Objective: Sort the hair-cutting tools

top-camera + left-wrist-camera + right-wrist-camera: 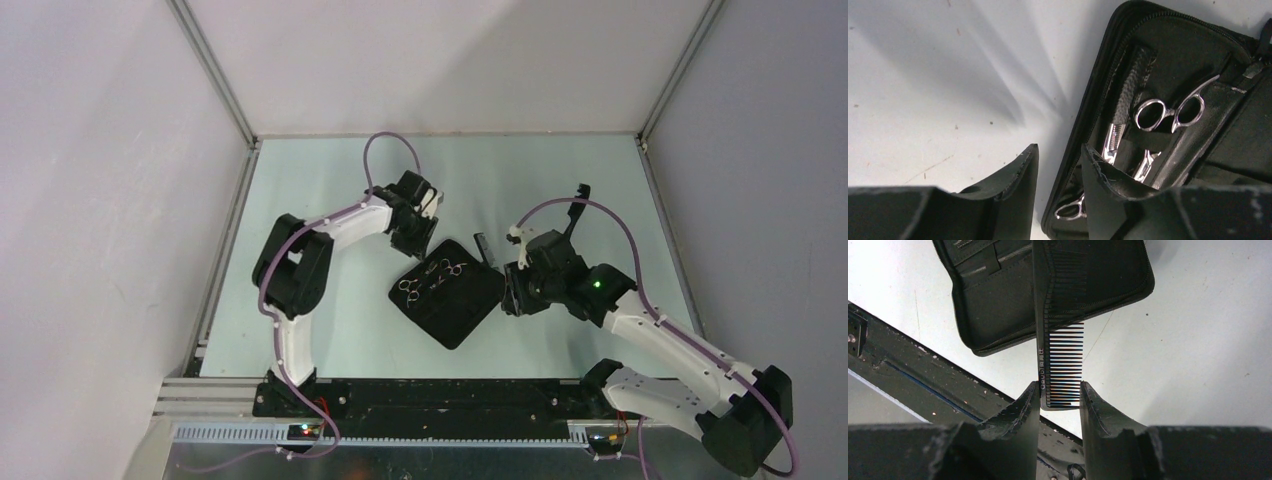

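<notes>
In the right wrist view, the right gripper [1059, 396] sits at bottom centre. Its two fingers are clamped on the near end of the black comb [1060, 340], one on the spine and the other on the tooth tips. The comb runs straight up the frame. Its far half overlaps the open black zip case [998, 305] at the top; we cannot tell whether they touch. A dark rail [923, 375] crosses the lower left.

In the left wrist view, the left gripper [1060, 167] sits at bottom centre, fingers apart with nothing between them. Its right-hand finger overlaps the case rim. Beyond it, in the right half of the frame, the toothed scissors [1113, 140] lie inside the case. The ring-handled scissors [1170, 110] lie farther in, at upper right.

In the top view, the case lies at centre on the table [330, 330], between both grippers.
</notes>
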